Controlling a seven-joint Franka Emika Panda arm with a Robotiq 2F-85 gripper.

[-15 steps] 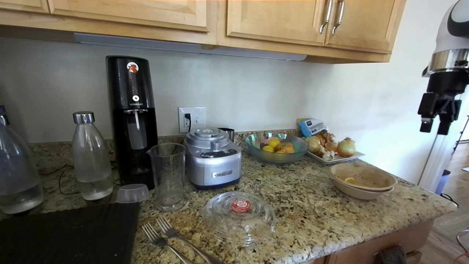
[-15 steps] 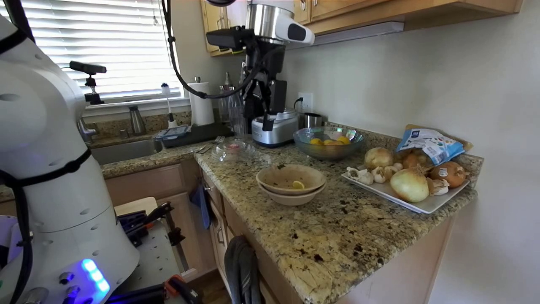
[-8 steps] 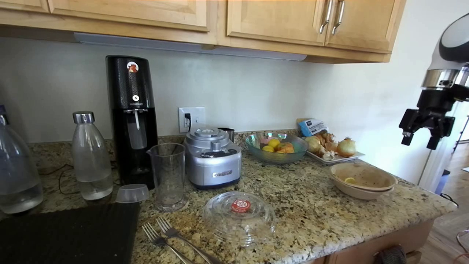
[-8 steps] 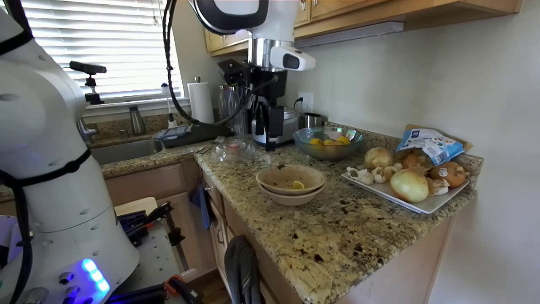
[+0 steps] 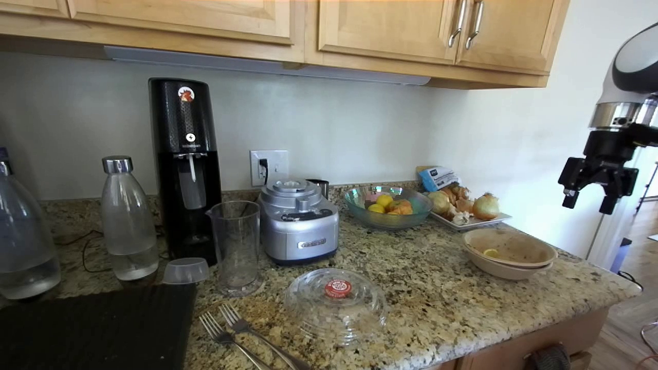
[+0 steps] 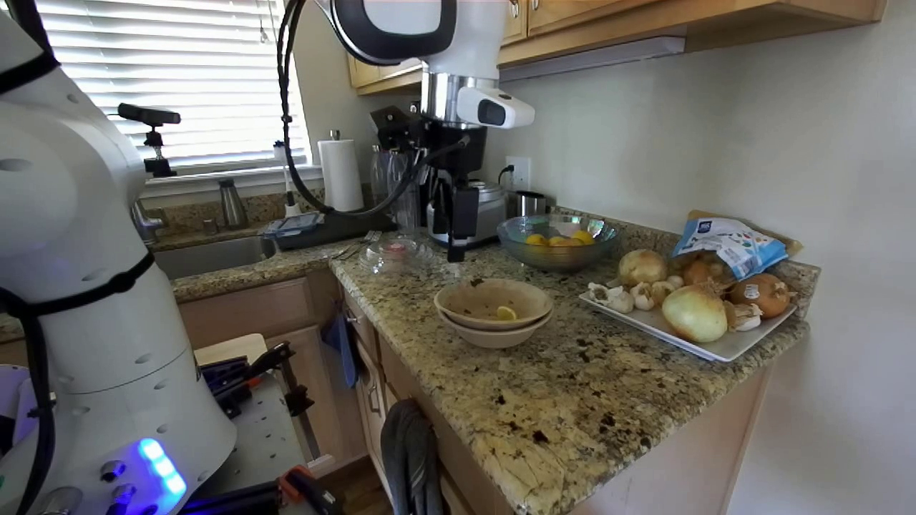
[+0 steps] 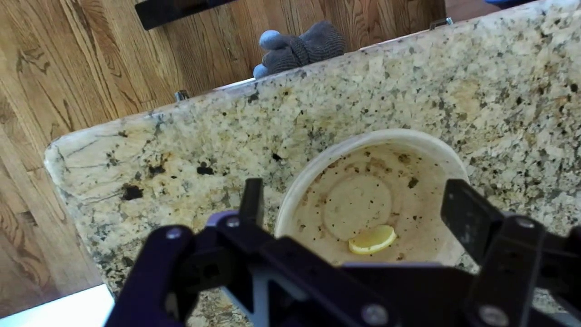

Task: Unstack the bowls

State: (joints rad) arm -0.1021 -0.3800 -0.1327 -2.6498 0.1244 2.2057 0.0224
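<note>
"Gripper (image 5: 589, 202) state, quick?"

"Jaws wide apart, hanging in the air over the counter (image 6: 572, 400)."

"And the bowls (image 5: 511, 252)?"

"Nested on that counter: tan upper bowl (image 6: 483, 300) sitting inside the lower bowl (image 6: 494, 338), whose rim shows just beneath."

"Contact?"

"None, it's up above them, apart. Wrist view: upper bowl shows between the jaws, partly hidden by the hardware."

"Contents?"

"Lemon wedge (image 7: 372, 239) plus dark specks (image 7: 412, 182), upper bowl."

"Neighbours?"

"In an exterior view: white plate (image 6: 741, 342) of onions (image 6: 694, 313) and garlic (image 6: 610, 297) to the right, glass fruit bowl (image 6: 562, 260) behind, silver food processor (image 6: 492, 218) near that."
</note>
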